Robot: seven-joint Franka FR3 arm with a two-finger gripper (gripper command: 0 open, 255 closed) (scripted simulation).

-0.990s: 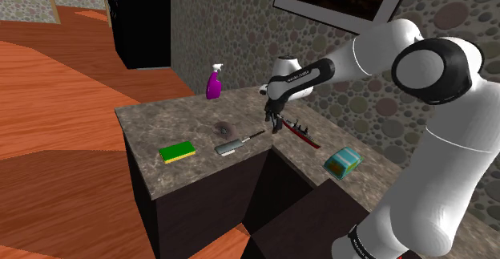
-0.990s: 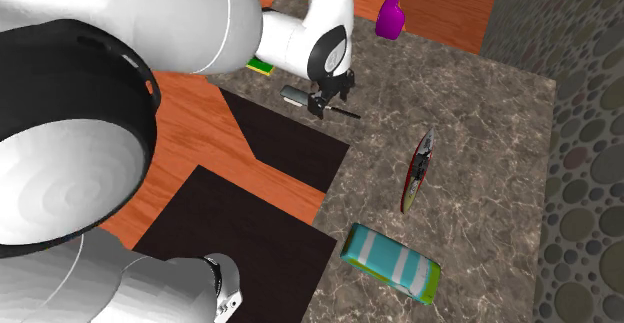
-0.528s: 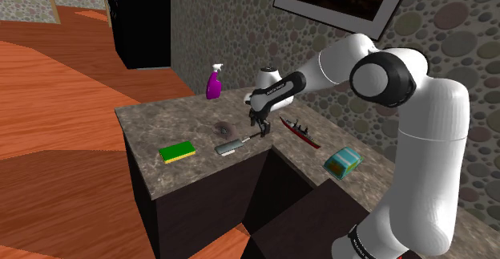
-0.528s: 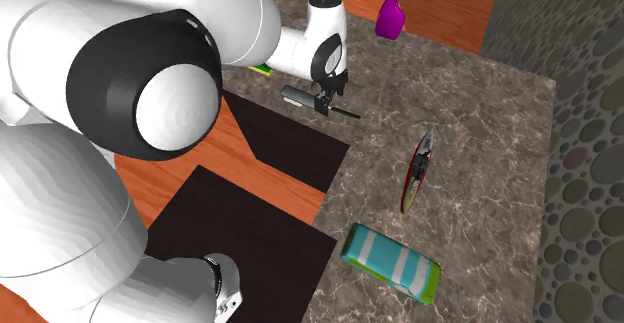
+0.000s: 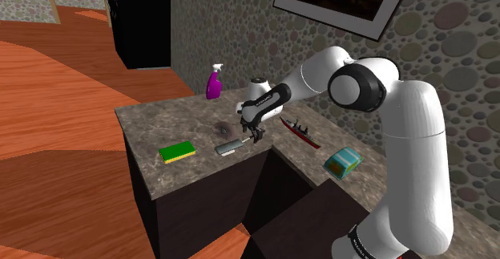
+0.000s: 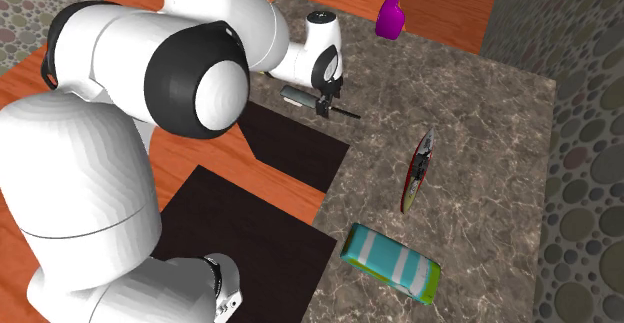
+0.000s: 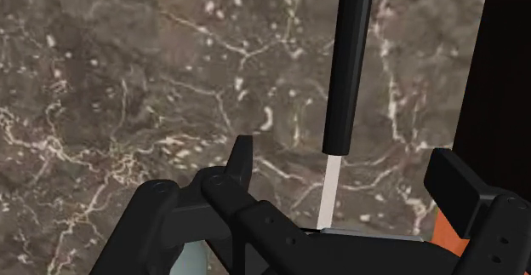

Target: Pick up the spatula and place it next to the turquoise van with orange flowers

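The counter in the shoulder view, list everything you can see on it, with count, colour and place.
spatula: one, grey blade, black handle, near the counter's inner corner
sponge: one, green and yellow, to the shoulder view's left of the spatula
spray bottle: one, purple, back edge by the wall
model ship: one, red and black, between spatula and van
toy van: one, turquoise, white stripes, nearest the stand
counter: one, dark marbled
arm: one, white
gripper: one, black, open, astride the spatula's handle

Countertop (image 5: 156, 121) veined stone, polished; spatula (image 7: 351, 60) handle matt black; floor (image 5: 56, 89) wood.
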